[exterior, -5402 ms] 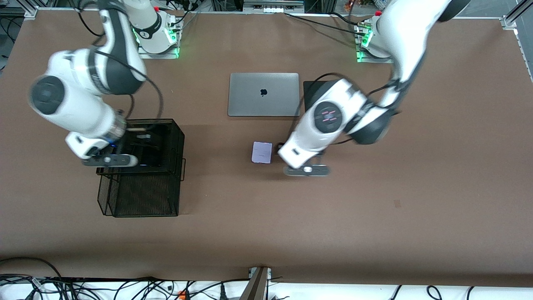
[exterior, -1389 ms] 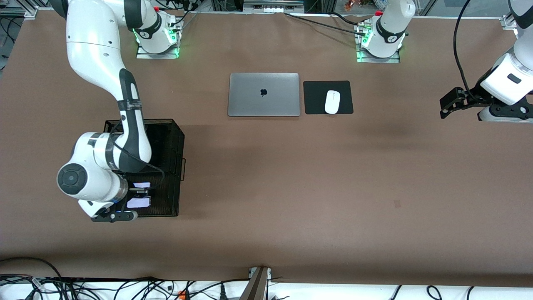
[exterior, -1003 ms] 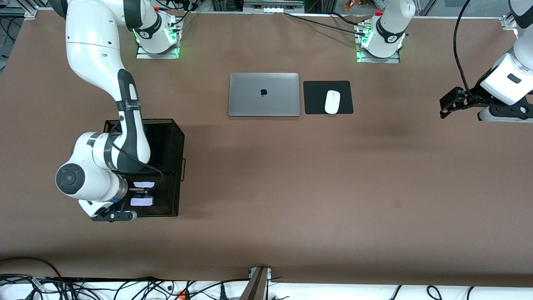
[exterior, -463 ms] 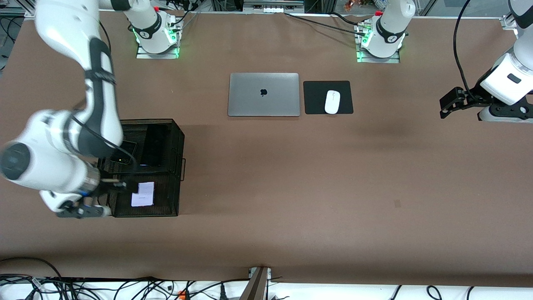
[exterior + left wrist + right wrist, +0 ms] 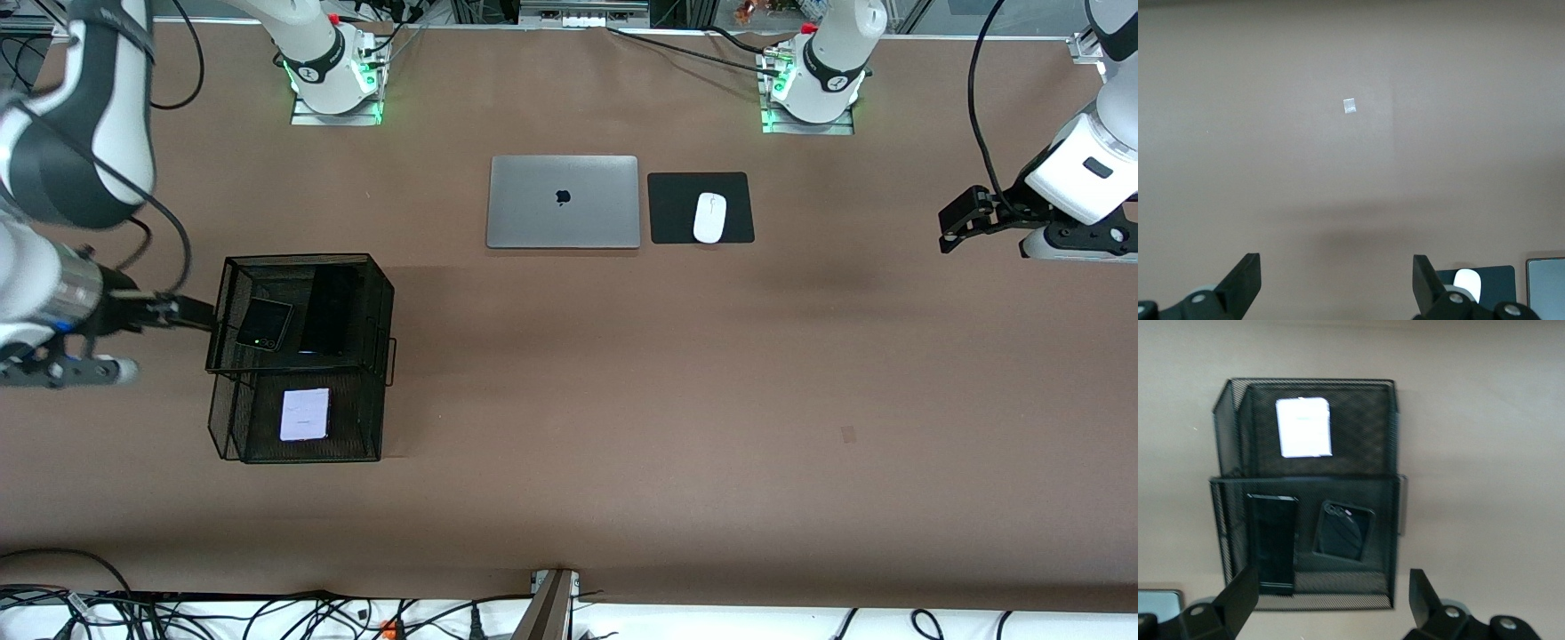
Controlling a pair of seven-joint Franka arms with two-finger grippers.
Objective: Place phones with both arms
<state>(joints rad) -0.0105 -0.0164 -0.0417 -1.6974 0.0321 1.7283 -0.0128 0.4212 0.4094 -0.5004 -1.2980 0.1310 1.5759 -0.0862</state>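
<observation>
Three phones are being kept in one black wire rack [image 5: 378,293]: the squarish black phone [image 5: 264,324] and the long black phone [image 5: 327,311] in its upper tier, the white-lavender phone [image 5: 304,414] in its lower tier. Two grippers are being held spread and empty: the right gripper [image 5: 1328,593] beside the rack, the left gripper [image 5: 1336,283] over bare table. One laptop [image 5: 563,202] and one mouse [image 5: 709,217] are lying between the bases.

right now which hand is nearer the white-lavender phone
Right. The right hand is open beside the black mesh organizer holding the white-lavender phone. The left hand waits open at the left arm's end of the table.
</observation>
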